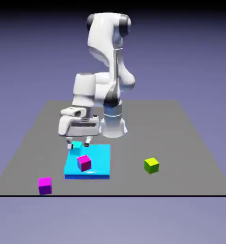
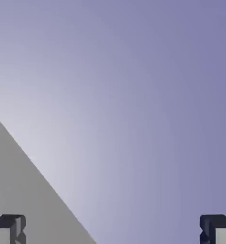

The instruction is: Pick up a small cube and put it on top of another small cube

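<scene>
Nearest the camera, by the table's near edge at the exterior view's left, I have the small plain violet-purple cube, the one I take to be my pick. It has no long axis, so only its faces matter (they look nearly square to that edge). Farther back and to the right, the small hot-pink cube shows against the flat bright-blue slab, and the small lime-green cube sits well to the right. Farther still, the white two-finger gripper hangs with its jaws spread wide and nothing between them, its tips overlapping my sight of the small cyan cube. So from the jaws my pick lies nearer and left. I judge the hand needs to travel that way and tip downward, since its own view shows mostly backdrop.
</scene>
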Robot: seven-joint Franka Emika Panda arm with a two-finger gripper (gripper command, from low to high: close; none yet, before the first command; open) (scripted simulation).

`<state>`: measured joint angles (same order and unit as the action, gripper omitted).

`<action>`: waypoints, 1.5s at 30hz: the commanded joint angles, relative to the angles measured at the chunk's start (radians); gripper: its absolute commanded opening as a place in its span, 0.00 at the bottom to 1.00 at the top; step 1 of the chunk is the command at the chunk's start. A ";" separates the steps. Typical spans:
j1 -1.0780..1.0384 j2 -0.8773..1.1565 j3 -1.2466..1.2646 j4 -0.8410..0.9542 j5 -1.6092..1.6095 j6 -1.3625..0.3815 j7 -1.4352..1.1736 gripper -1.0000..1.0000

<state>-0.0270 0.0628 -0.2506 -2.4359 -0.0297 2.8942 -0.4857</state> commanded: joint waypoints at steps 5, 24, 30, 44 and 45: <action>-0.004 0.112 -0.044 0.066 -0.005 -0.025 -0.218 0.50; -0.075 0.551 -0.130 0.308 0.005 -0.034 -0.871 0.50; -0.074 0.548 -0.131 0.306 0.004 -0.036 -0.871 0.00; 0.235 0.082 0.227 -0.083 -0.362 -0.173 -0.382 0.00; 0.258 0.050 0.263 -0.114 -0.392 -0.179 -0.339 0.00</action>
<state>0.2317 0.1128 0.0123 -2.5499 -0.4221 2.7138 -0.8249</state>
